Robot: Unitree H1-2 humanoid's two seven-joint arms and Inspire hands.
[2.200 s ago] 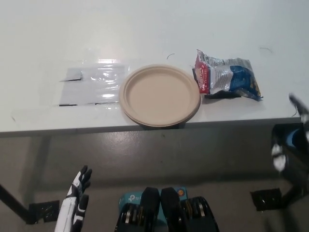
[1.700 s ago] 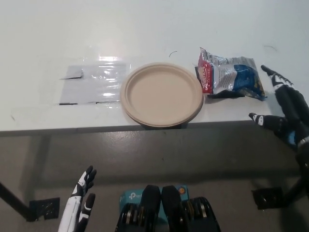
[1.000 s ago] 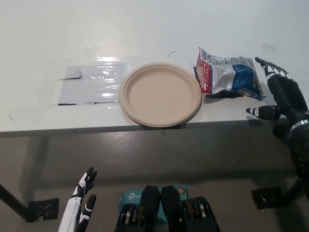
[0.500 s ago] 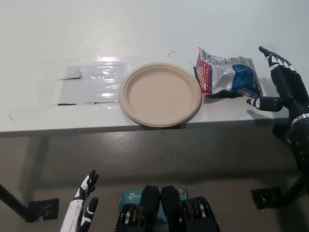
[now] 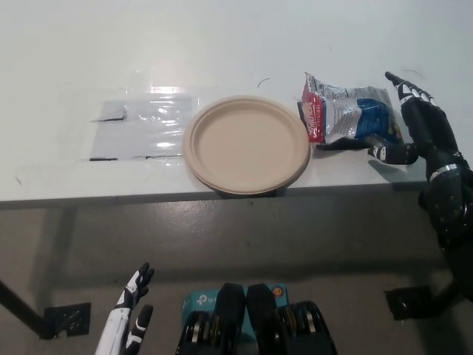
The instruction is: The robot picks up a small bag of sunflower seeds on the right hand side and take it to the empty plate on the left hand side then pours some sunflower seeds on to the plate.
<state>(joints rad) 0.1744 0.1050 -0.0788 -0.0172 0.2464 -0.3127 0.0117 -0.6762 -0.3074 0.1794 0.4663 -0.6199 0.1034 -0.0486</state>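
The left hand [image 5: 129,325] is held low below the bench [image 5: 222,44], open and empty. On the bench edge lies the plate [image 5: 247,144], bare. The bag [image 5: 347,118] lies just right of it, flanked by the open, spread right hand [image 5: 417,129], nothing grasped.

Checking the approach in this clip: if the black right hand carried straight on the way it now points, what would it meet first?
Most likely the bag of sunflower seeds. The right hand, open beside the bag's right end, points toward it. Contact is unclear from above; the plate lies further along.
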